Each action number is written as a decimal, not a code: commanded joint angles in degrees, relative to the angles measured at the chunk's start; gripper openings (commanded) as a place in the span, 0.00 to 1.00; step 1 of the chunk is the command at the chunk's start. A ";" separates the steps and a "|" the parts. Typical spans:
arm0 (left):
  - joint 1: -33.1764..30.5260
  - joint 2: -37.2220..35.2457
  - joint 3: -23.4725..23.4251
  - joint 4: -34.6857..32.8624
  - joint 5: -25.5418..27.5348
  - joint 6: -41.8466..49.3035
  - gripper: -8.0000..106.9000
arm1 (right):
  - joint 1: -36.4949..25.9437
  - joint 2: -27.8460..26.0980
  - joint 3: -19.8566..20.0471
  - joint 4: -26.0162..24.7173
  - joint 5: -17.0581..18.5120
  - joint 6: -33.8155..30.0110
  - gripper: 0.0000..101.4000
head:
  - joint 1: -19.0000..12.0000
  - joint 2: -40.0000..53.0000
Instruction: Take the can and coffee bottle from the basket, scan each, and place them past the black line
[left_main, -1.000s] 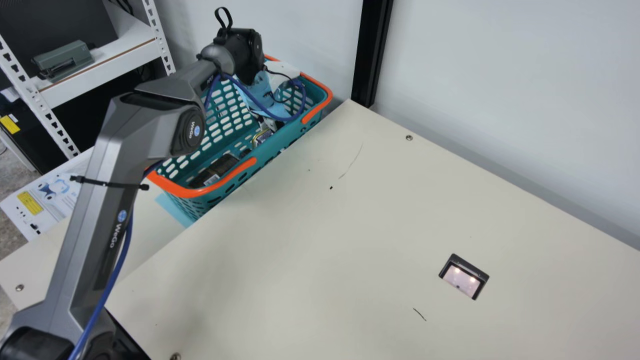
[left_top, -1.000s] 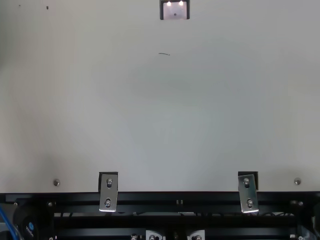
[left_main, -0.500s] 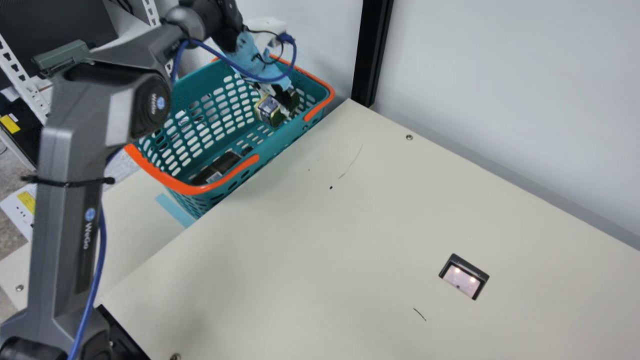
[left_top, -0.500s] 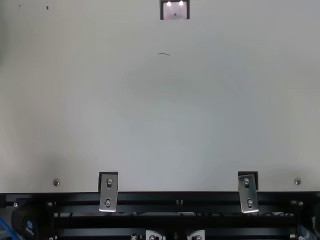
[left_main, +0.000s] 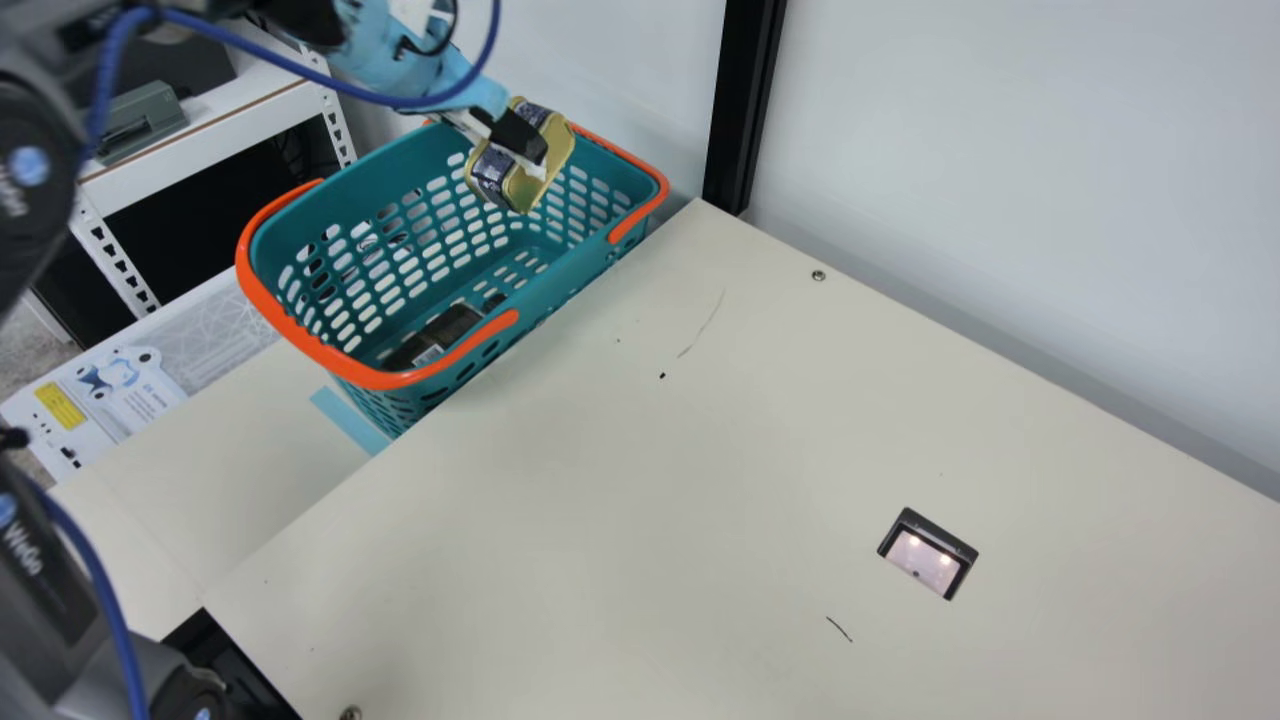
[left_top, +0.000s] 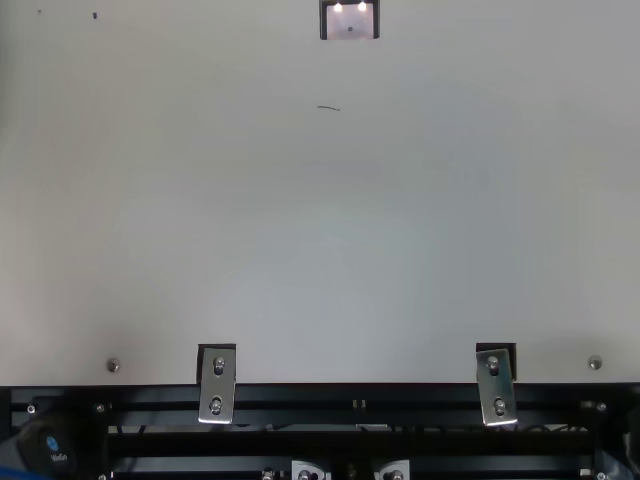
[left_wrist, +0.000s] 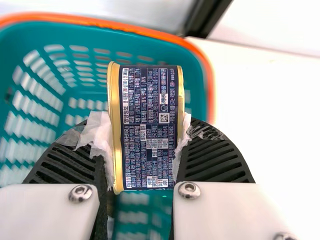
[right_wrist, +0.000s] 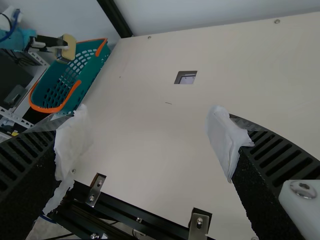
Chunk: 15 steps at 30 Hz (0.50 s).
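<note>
"What's cut off in the main view?"

"The left arm (left_main: 60, 610) runs past the left and top edges, blurred in places. The can (left_main: 490, 175) hides part of the left claw (left_main: 520, 138)."

"And inside the basket (left_main: 300, 345)?"

"Its near wall covers part of a dark item (left_main: 448, 328). I can't tell what that is."

"Can you read the can?"

"Much of the fine print is too small, even in the left wrist view, where the basket is blurred and cropped."

"Top view?"

"The upper edge trims the scanner (left_top: 350, 22)."

"The right claw (right_wrist: 150, 135)?"

"White wrapping (right_wrist: 225, 140) hides its fingertips."
</note>
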<state>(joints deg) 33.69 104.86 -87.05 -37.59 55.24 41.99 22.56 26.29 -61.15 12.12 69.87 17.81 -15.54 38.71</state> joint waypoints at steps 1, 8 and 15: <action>1.92 -7.94 5.52 -7.71 3.15 -1.99 0.16 | 0.00 0.00 0.00 0.00 0.00 0.00 1.00 | -1.40 0.99; 6.74 -16.30 11.03 -17.41 14.67 -12.08 0.16 | 0.00 0.00 0.00 0.00 0.00 0.00 1.00 | -1.40 0.99; 5.50 -19.38 15.01 -20.25 15.10 -15.35 0.16 | 0.00 0.00 0.00 0.00 0.00 0.00 1.00 | -1.40 0.99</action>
<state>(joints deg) 39.19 85.40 -71.91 -57.84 70.08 26.41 22.56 26.29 -61.15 12.12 69.87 17.81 -15.54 38.71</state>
